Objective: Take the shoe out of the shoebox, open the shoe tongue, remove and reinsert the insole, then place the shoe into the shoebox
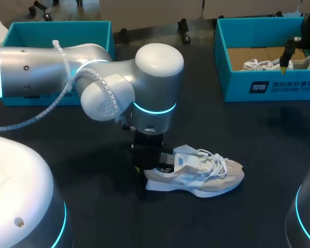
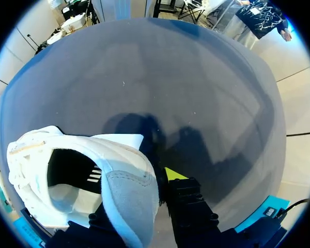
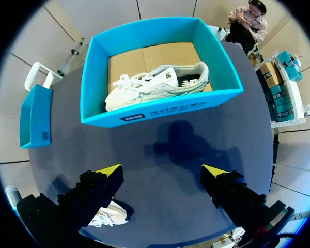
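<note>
A white and beige shoe (image 1: pixel 206 174) stands on its sole on the dark table (image 1: pixel 258 134), toe toward the right. My left gripper (image 1: pixel 151 166) comes down at its heel and is shut on the heel wall (image 2: pixel 129 201), one yellow fingertip (image 2: pixel 174 174) showing outside it. The shoe's opening (image 2: pixel 67 170) shows a dark lining inside. My right gripper (image 1: pixel 299 66) hangs open in front of the right blue shoebox (image 1: pixel 271 85), which holds a second white shoe (image 3: pixel 155 82). From that wrist, its gripper (image 3: pixel 163 173) is wide apart and empty above the table.
A second blue shoebox (image 1: pixel 57 31) stands at the back left, behind my left arm (image 1: pixel 67 67). In the right wrist view the right shoebox (image 3: pixel 160 111) lies ahead of the fingers and the table shoe (image 3: pixel 111 214) peeks out beside one finger.
</note>
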`<action>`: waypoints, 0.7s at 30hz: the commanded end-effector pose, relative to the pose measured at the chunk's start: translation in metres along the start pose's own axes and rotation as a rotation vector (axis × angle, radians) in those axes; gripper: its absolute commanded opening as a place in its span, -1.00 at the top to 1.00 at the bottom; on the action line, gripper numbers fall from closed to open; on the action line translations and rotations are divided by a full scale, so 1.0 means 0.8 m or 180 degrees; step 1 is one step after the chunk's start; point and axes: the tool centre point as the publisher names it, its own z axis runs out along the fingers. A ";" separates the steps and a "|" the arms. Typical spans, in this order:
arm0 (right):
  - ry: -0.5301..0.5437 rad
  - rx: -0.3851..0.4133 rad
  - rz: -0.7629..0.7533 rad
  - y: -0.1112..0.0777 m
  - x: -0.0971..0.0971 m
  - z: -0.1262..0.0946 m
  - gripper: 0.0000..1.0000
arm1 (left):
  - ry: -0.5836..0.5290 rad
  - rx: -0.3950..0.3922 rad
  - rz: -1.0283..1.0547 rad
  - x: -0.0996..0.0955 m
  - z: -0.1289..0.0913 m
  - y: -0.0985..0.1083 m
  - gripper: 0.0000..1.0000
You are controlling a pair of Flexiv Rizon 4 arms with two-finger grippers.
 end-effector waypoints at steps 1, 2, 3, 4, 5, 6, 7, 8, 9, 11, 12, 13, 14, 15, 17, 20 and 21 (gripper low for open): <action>0.0002 -0.0002 -0.0002 0.000 0.000 0.000 -1.00 | -0.0021 -0.0001 0.0014 0.001 0.001 0.000 0.37; 0.0002 -0.0002 -0.0002 0.000 0.000 0.000 -1.00 | -0.0022 0.0002 0.0021 0.002 0.001 0.000 0.29; 0.0002 -0.0002 -0.0002 0.000 0.000 0.000 -1.00 | -0.0027 0.0010 0.0029 0.002 0.002 0.000 0.27; 0.0002 -0.0002 -0.0002 0.000 0.000 0.000 -1.00 | -0.0029 0.0014 0.0034 0.002 0.002 0.000 0.25; 0.0002 -0.0002 -0.0002 0.000 0.000 0.000 -1.00 | -0.0031 0.0015 0.0041 0.002 0.002 0.000 0.23; 0.0002 -0.0002 -0.0002 0.000 0.000 0.000 -1.00 | -0.0037 0.0028 0.0052 0.002 0.002 0.000 0.19; 0.0002 -0.0002 -0.0002 0.000 0.000 0.000 -1.00 | -0.0039 0.0030 0.0055 0.003 0.003 -0.001 0.13; 0.0002 -0.0002 -0.0002 0.000 0.000 0.000 -1.00 | -0.0044 0.0031 0.0058 0.004 0.003 -0.002 0.08; 0.0002 -0.0002 -0.0002 0.000 0.000 0.000 -1.00 | -0.0061 0.0039 0.0062 0.005 0.002 -0.004 0.08; 0.0002 -0.0002 -0.0002 0.000 0.000 0.000 -1.00 | -0.0102 0.0046 0.0075 0.006 -0.003 -0.003 0.01; 0.0002 -0.0002 -0.0002 0.000 0.000 0.000 -1.00 | -0.0131 0.0043 0.0083 0.006 -0.006 -0.004 -0.17; 0.0002 -0.0002 -0.0002 0.000 0.000 0.000 -1.00 | -0.0166 0.0044 0.0092 0.007 -0.011 -0.006 -0.37; 0.0002 -0.0002 -0.0002 0.000 0.000 0.000 -1.00 | -0.0204 0.0045 0.0094 0.007 -0.017 -0.008 -0.55; 0.0002 -0.0002 -0.0002 0.000 0.000 0.000 -1.00 | -0.0247 0.0050 0.0110 0.008 -0.024 -0.010 -0.79; 0.0002 -0.0002 -0.0002 0.000 0.000 0.000 -1.00 | -0.0329 0.0024 0.0109 0.009 -0.037 -0.017 -1.00; 0.0002 -0.0002 -0.0002 0.000 0.000 0.000 -1.00 | -0.0467 0.0115 0.0149 0.010 -0.059 -0.024 -1.00; 0.0002 -0.0002 -0.0002 0.000 0.000 0.000 -1.00 | -0.0493 0.0144 0.0173 0.010 -0.065 -0.026 -1.00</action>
